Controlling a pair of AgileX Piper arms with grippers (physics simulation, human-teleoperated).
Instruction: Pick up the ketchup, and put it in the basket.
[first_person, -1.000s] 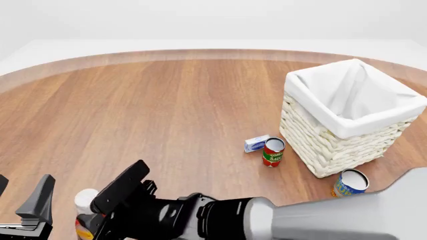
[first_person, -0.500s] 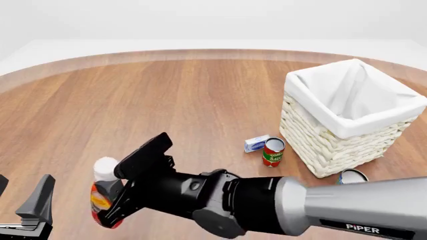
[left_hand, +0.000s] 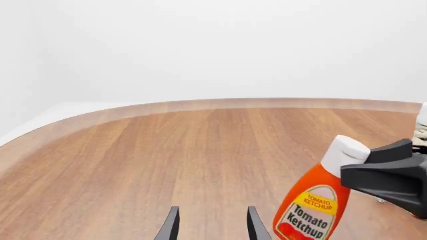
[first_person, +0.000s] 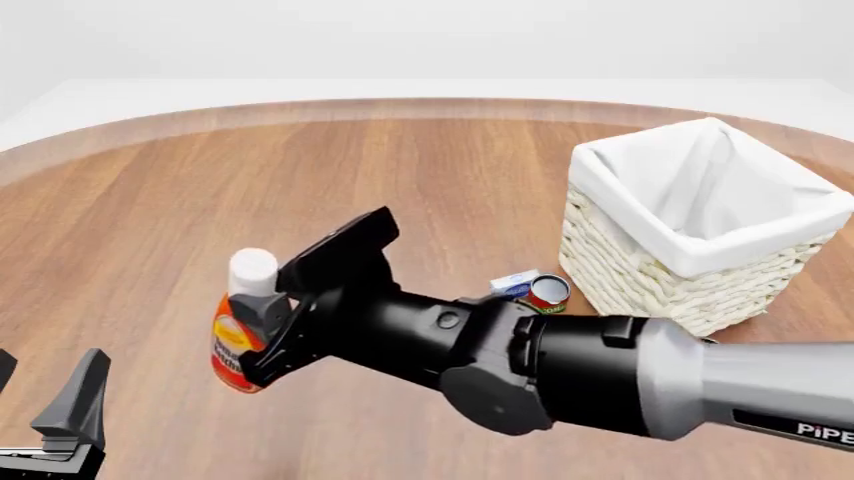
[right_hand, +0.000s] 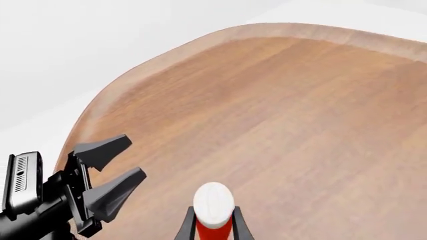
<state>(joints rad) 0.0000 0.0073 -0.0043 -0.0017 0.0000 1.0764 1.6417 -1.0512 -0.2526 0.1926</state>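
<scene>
Left wrist view: red-orange plastic ketchup bottle w/ white cap hangs tilted, clamped by the right hand; left hand has fingers apart, empty. Front view: bottle is off the brown wood table, well apart from the cream wicker basket w/ white liner; carry high over the red-green can & rim, keep grip firm. Right wrist view: cap btwn fingers; brown wood surround.

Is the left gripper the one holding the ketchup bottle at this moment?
No. In the front view the right gripper is clamped on the ketchup, while the left gripper sits open and empty near the table's near edge.
</scene>
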